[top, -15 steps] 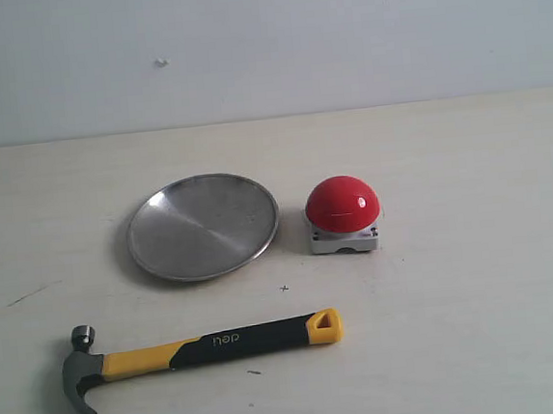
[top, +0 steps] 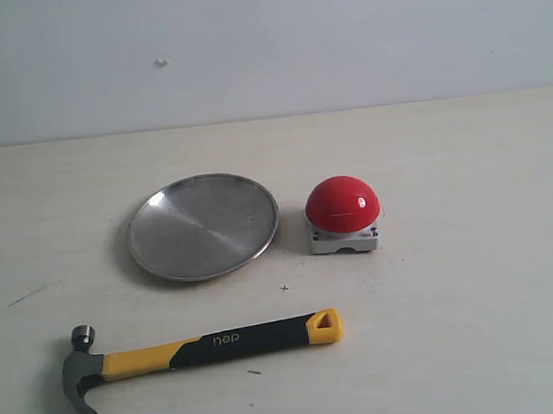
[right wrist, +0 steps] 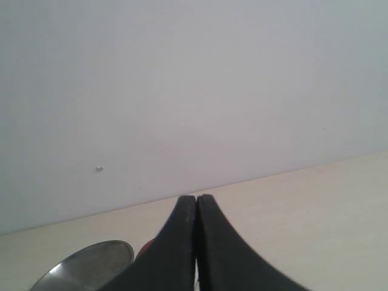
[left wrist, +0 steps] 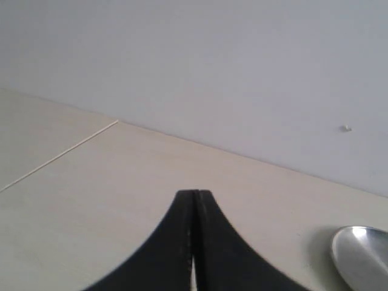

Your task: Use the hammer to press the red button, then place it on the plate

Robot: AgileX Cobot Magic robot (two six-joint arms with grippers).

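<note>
Count for you: one hammer [top: 197,350], one red button [top: 341,204], one plate [top: 204,226], two grippers. All three items sit on the pale table [top: 481,325].

The plate is your only container. Its dish shows bare metal rim to rim.

Placement off the plate, exterior view:
- The button stands just to the plate's right, dome up on its grey base. A narrow strip of table separates them, so they're not touching.
- The hammer lies flat on the near side of the plate, apart from it.
- Its steel head lies past the plate's left edge, claw pointing toward the camera.
- Its yellow handle end reaches past the plate's right edge.

Left gripper [left wrist: 194,200]: clenched. The two black fingers meet tip to tip, gripping only each other. Its camera catches the plate's rim off to one side, apart from the fingers.

Right gripper [right wrist: 196,203]: same for you, clenched, fingers pressed together, grasping only each other. Past its fingers you see part of the plate and a sliver of red from the button. Both look well beyond the tips.
</note>
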